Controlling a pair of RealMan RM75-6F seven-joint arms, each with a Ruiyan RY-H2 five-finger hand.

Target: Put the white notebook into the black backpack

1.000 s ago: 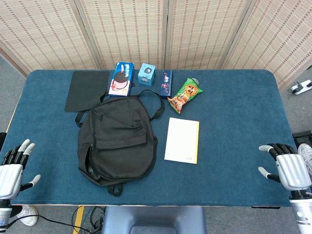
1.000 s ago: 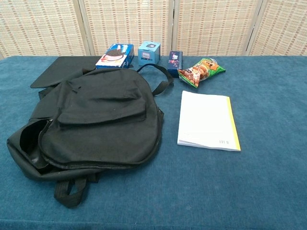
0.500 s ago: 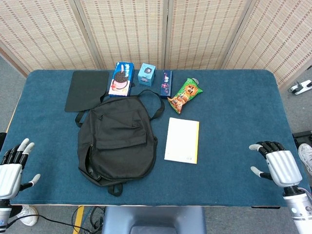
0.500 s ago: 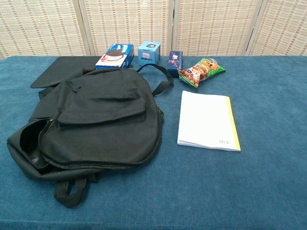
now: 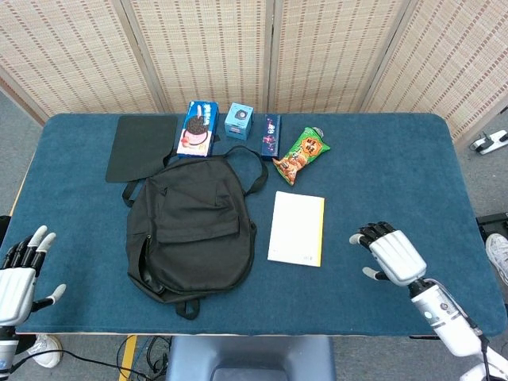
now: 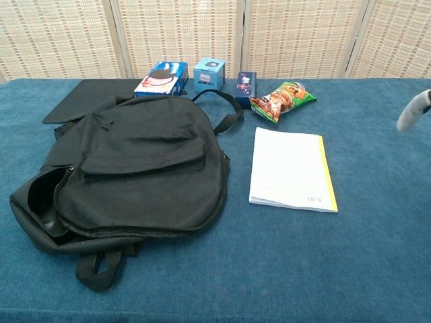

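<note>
With the white notebook (image 5: 297, 228) lying flat just right of the black backpack (image 5: 190, 232), the empty, spread-fingered right hand (image 5: 391, 255) would best approach the notebook's near edge low to lift it, while the left hand (image 5: 19, 279) waits open.

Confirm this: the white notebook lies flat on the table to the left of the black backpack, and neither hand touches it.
Wrong side. The white notebook lies flat to the right of the black backpack, as the head view shows. Neither the left hand nor the right hand touches it.
</note>
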